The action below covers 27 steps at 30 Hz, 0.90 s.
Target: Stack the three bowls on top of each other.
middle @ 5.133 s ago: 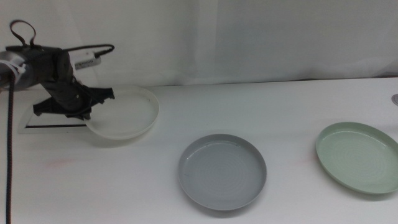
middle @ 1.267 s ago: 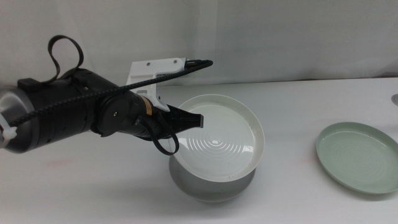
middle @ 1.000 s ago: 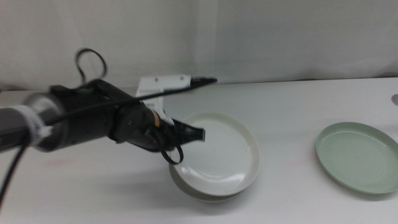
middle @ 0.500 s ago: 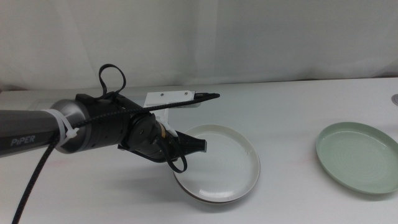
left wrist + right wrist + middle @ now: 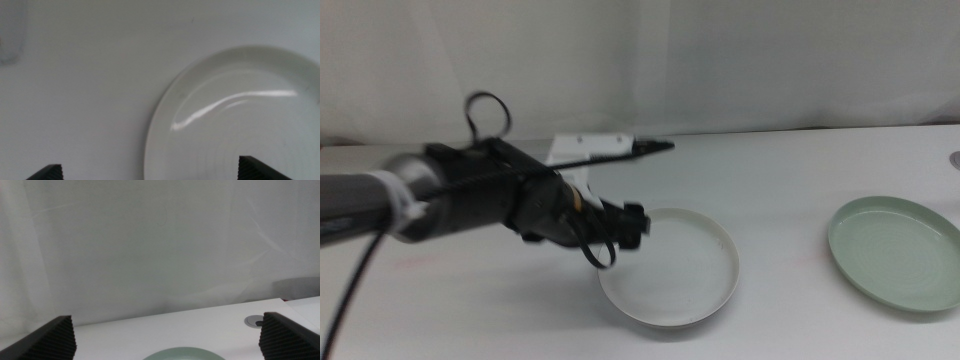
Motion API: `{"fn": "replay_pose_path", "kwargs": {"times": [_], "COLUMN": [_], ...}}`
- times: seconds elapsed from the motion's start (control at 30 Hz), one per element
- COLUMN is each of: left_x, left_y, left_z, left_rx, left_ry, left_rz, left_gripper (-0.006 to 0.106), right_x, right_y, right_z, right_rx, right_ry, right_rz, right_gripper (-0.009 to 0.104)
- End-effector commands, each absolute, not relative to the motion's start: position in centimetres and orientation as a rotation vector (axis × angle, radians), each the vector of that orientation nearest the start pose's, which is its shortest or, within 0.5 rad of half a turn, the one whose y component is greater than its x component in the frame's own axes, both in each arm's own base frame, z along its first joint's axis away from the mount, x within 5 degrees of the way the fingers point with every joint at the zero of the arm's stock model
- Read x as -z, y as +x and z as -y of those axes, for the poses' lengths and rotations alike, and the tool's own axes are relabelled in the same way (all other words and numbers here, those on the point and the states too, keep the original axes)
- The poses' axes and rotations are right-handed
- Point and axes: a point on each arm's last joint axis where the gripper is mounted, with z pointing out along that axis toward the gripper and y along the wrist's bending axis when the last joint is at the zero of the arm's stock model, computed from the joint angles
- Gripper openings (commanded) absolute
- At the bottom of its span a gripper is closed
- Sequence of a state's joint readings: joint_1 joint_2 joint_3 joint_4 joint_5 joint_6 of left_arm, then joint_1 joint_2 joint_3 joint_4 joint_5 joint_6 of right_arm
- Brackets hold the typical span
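White table (image 5: 800,170), pale curtain (image 5: 720,60) behind. Left gripper (image 5: 632,226) jaws apart, empty, above cream bowl (image 5: 670,268); green bowl (image 5: 895,252) well apart.

Nothing here can be read: the left arm (image 5: 440,195) is blurred, so any lettering on its sleeve is illegible, and the cream-white bowl (image 5: 672,270) and pale green bowl (image 5: 895,252) carry no print.
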State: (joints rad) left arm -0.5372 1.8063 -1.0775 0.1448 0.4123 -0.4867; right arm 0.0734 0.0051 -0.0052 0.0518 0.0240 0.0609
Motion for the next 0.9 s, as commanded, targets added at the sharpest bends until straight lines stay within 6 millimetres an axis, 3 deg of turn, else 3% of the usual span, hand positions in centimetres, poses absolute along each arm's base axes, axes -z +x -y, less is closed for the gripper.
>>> {"fn": "replay_pose_path", "kwargs": {"times": [0.0,0.13,0.27,0.37,0.4,0.43,0.53,0.6,0.67,0.7,0.87], "left_x": [-20.8,-25.4,-30.2,-32.1,-32.6,-32.8,-33.0,-32.8,-32.7,-32.7,-32.1], "left_y": [31.8,32.3,31.6,30.0,28.3,27.2,23.7,21.5,19.3,18.4,13.5], "left_z": [17.3,13.5,7.1,2.6,0.1,-0.8,-2.1,-2.0,-1.7,-1.6,-1.3], "left_rx": [0.222,0.133,0.011,-0.044,-0.089,-0.108,-0.134,-0.117,-0.11,-0.112,-0.104], "left_ry": [0.25,0.186,0.037,-0.095,-0.149,-0.172,-0.185,-0.16,-0.121,-0.11,-0.089], "left_rz": [-2.532,-2.436,-2.311,-2.223,-2.181,-2.163,-2.083,-2.011,-1.936,-1.914,-1.782], "left_gripper": [0.092,0.092,0.092,0.092,0.091,0.09,0.072,0.047,0.01,-0.003,-0.002], "right_x": [-20.0,-20.0,-20.0,-20.0,-20.0,-20.0,-20.0,-20.0,-20.0,-20.0,-20.0], "right_y": [5.8,5.8,5.8,5.8,5.8,5.8,5.8,5.8,5.8,5.8,5.8], "right_z": [-0.4,-0.4,-0.4,-0.4,-0.4,-0.4,-0.4,-0.4,-0.4,-0.4,-0.4], "right_rx": [-0.134,-0.134,-0.134,-0.134,-0.134,-0.134,-0.134,-0.134,-0.134,-0.134,-0.134], "right_ry": [0.022,0.022,0.022,0.022,0.022,0.022,0.022,0.022,0.022,0.022,0.022], "right_rz": [-1.541,-1.541,-1.541,-1.539,-1.534,-1.534,-1.534,-1.534,-1.534,-1.534,-1.534], "right_gripper": [0.103,0.103,0.103,0.103,0.103,0.103,0.103,0.103,0.103,0.103,0.103]}}
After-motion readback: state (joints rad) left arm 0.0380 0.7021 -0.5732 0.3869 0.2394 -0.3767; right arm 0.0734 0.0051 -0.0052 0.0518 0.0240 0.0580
